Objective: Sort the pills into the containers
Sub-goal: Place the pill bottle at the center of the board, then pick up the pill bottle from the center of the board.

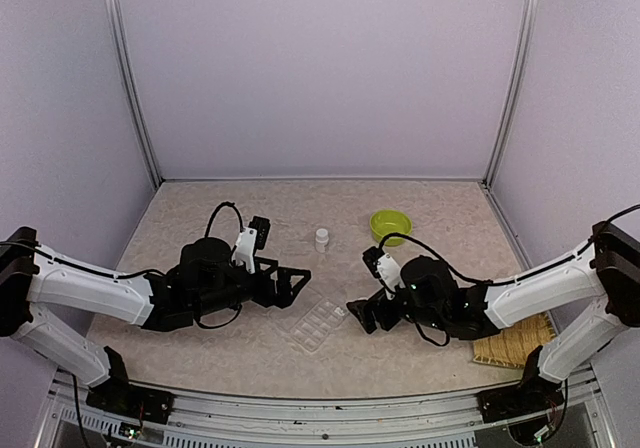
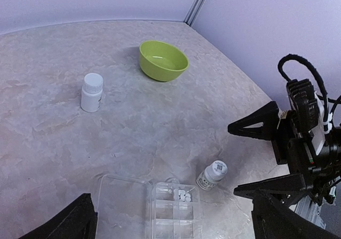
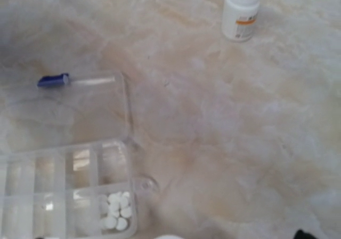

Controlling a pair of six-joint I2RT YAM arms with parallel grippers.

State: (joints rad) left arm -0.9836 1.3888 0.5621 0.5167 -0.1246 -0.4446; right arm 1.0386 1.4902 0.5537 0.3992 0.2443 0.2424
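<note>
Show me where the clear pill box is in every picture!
Top view: box at low centre, straight below the bottle.
Left wrist: box at the bottom edge, middle, lid open.
Right wrist: box in the lower left corner, white pills in its end compartment.
Shared landmark: the white bottle, which stands beyond the box in all three.

Bare worktop (image 1: 200,218) wide at the back left, bottle (image 1: 321,237) and bowl (image 1: 390,225) standing behind the box (image 1: 318,323), second bottle (image 2: 212,175) just beside its corner
</note>
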